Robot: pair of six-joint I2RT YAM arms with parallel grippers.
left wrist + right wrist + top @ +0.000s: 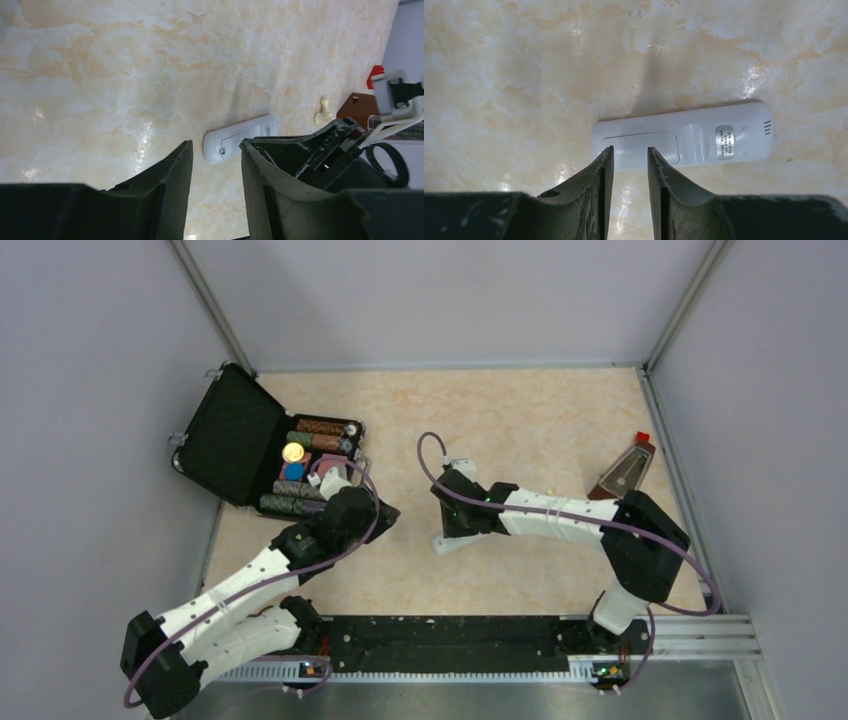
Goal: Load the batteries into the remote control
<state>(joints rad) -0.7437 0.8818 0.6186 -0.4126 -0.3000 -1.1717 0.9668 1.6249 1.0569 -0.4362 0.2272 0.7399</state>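
Observation:
The remote control (704, 135) lies flat on the marble tabletop with its plain white back up, its battery cover panel in place. My right gripper (630, 148) hovers right over that cover panel, jaws a narrow gap apart with nothing between them. In the top view the right gripper (453, 528) points down at the remote control (447, 544) mid-table. My left gripper (216, 142) stands open and empty a short way left of the remote control (240, 137); the top view shows the left gripper (388, 512) beside the black case. The batteries are not in view.
An open black case (235, 435) holding thick coloured chip rolls (310, 455) sits at the back left, close to my left arm. A brown pyramid-shaped object with a red top (625, 472) stands at the right. A small cream piece (324, 111) lies near it.

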